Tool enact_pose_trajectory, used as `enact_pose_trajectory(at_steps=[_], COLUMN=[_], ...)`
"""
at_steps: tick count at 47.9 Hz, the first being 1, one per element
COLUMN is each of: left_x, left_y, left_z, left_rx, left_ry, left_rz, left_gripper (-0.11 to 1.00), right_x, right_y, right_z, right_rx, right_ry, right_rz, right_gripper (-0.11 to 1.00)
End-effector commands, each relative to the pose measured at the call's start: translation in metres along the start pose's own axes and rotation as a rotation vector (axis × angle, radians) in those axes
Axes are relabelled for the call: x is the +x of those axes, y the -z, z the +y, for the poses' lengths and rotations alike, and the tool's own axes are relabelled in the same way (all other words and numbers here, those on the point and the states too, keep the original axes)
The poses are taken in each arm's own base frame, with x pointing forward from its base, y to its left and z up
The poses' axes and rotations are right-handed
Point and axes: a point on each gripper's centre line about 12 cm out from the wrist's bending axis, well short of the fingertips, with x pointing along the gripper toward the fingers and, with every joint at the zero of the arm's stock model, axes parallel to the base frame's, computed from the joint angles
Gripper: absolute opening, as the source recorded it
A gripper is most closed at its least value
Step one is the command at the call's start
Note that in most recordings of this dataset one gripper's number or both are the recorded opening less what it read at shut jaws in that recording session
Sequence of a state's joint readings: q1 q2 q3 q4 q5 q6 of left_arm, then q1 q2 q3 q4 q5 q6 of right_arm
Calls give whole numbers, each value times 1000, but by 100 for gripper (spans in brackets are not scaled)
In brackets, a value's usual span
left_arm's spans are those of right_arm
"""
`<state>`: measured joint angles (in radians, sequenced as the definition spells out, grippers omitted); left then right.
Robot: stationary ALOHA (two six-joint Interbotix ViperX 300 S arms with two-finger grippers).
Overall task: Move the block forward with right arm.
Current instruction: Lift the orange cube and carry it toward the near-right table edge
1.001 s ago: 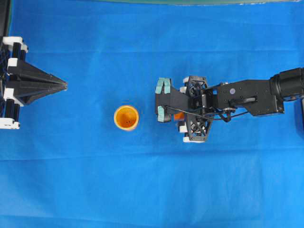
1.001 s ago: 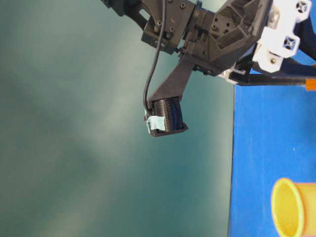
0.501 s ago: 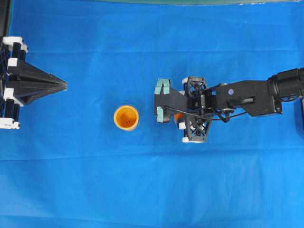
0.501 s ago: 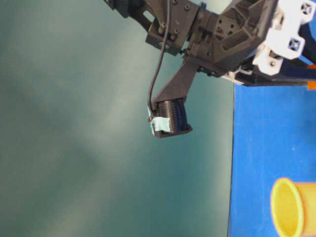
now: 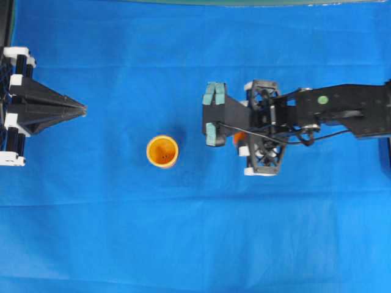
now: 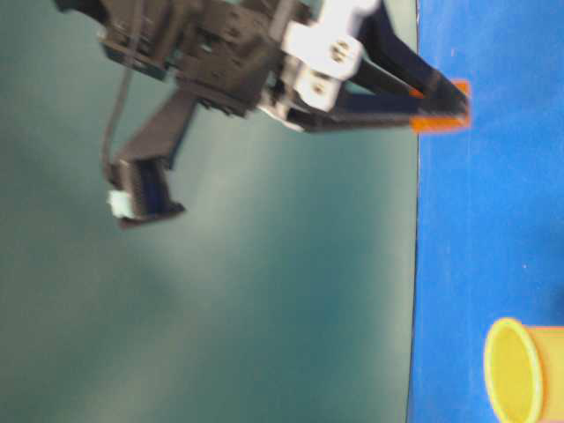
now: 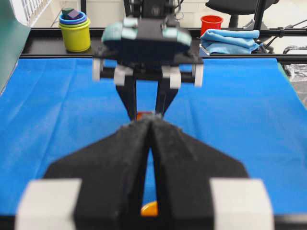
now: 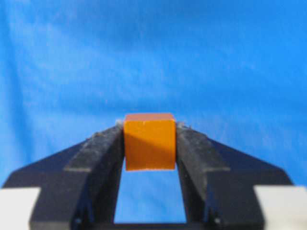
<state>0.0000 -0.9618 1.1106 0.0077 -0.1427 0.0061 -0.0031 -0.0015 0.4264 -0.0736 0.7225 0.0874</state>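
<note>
Now | right end effector clamped on block | left end effector closed, empty | cup apart

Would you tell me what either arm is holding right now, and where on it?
The right gripper clamps the orange block by its two opposite side faces; the left gripper holds nothing.

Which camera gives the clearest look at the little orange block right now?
The right wrist view: the block fills the centre, clamped between the right gripper fingers. Overhead shows an orange sliver under the frame, table-level its blurred edge, left wrist a speck.
</note>
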Motion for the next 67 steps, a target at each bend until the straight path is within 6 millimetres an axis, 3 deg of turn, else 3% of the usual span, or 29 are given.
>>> enact_pose_trajectory(at_steps=[1,18,40,67], left_x=[3,3,3,3], left_y=[-13,-13,-13,-15], left_z=[1,1,1,1], left_rx=[3,-6,-11,-11], left_ry=[-3,-3,-3,-3], left_rz=[-29,-29,-31,-34], left_gripper=[0,0,0,0], right_x=[-28,-64,-108,-125], right_y=[-7,-6,-15,-5], right_z=[2,11,79,151], right_rx=[-1,-6,-132,1], right_ry=[-4,-19,-106,-231], right_rz=[-40,-65,-84,-109], right_gripper=[41,41,41,41])
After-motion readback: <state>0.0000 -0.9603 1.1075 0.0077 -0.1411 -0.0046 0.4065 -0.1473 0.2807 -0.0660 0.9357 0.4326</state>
